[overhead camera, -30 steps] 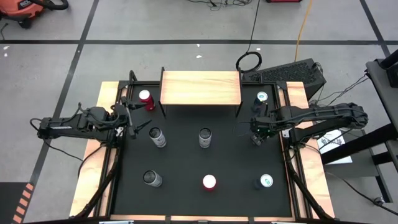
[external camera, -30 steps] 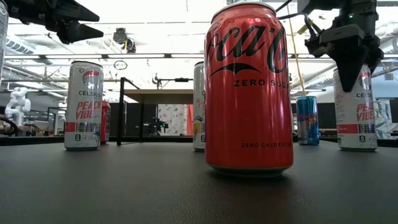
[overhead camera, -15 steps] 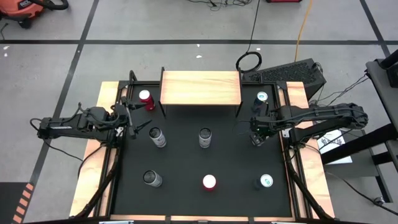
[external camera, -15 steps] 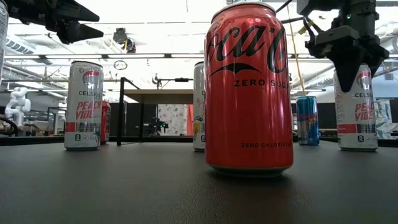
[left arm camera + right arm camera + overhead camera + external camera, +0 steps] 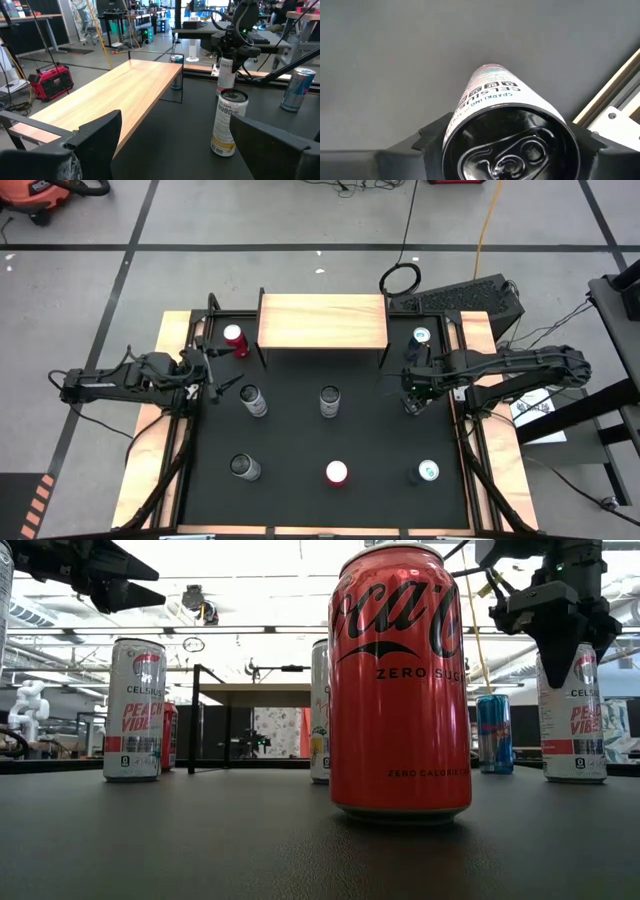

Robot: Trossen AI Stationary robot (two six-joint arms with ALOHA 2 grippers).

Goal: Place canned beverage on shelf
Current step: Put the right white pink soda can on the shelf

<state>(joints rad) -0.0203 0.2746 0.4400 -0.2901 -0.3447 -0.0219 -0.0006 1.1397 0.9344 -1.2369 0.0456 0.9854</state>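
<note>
White and pink, the Celsius can [image 5: 507, 125] stood on the black mat [image 5: 300, 440] near its right edge, well apart from the shelf [image 5: 322, 320]. The right gripper [image 5: 562, 645] had stayed over it since a second earlier; its fingers now straddled the top, spread, not yet clamped. The left gripper [image 5: 170, 145] waited agape at the mat's left edge
</note>
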